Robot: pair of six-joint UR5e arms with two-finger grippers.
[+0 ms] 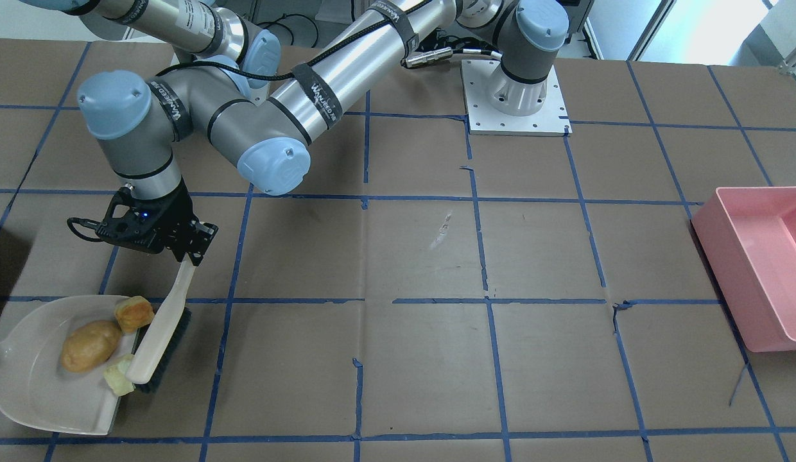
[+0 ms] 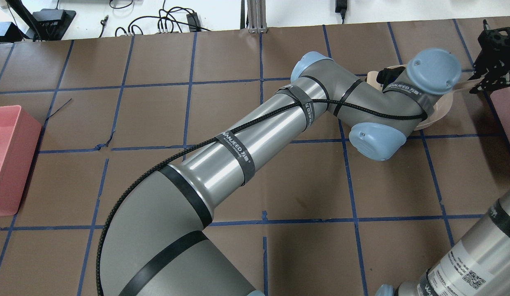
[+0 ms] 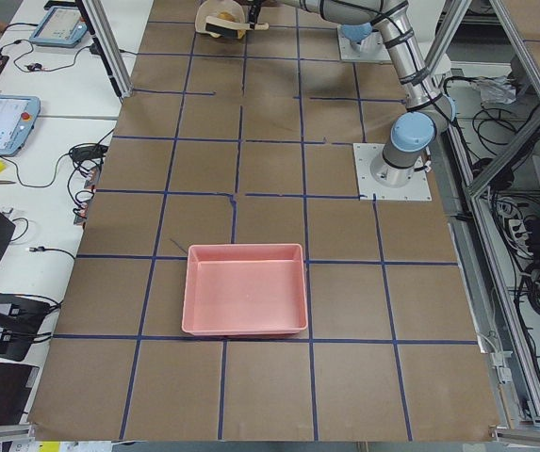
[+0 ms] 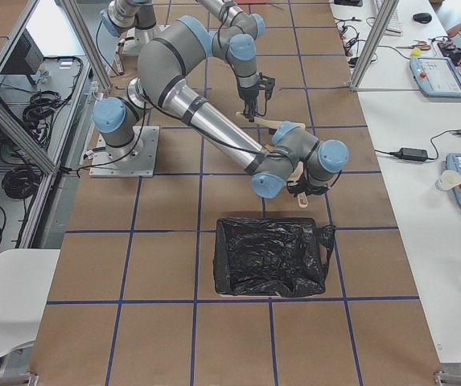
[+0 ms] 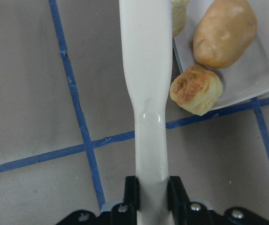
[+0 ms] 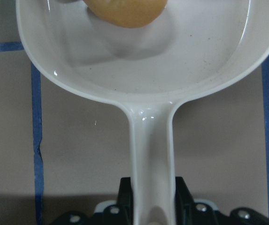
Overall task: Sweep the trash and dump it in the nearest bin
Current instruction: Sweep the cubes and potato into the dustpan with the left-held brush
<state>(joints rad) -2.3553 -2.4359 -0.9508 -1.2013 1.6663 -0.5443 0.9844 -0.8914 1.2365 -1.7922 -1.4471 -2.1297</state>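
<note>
The white dustpan (image 1: pixel 32 385) lies flat on the table. In it is the orange-brown potato-like lump (image 1: pixel 90 346), which also shows in the left wrist view (image 5: pixel 224 33). One browned chunk (image 1: pixel 133 313) straddles the pan's lip. A pale yellow chunk (image 1: pixel 119 378) sits at the lip against the brush (image 1: pixel 164 337). My left gripper (image 1: pixel 189 253) is shut on the brush's white handle (image 5: pixel 146 70). The bristles rest at the pan's mouth. My right gripper (image 6: pixel 152 187) is shut on the dustpan handle (image 6: pixel 151 140). It shows at the overhead view's right edge (image 2: pixel 491 70).
A pink bin (image 1: pixel 757 263) stands far off at the table's other end. A bin lined with a black bag (image 4: pixel 270 257) stands close to the dustpan, on the robot's right. My left arm (image 2: pixel 259 135) reaches across the table.
</note>
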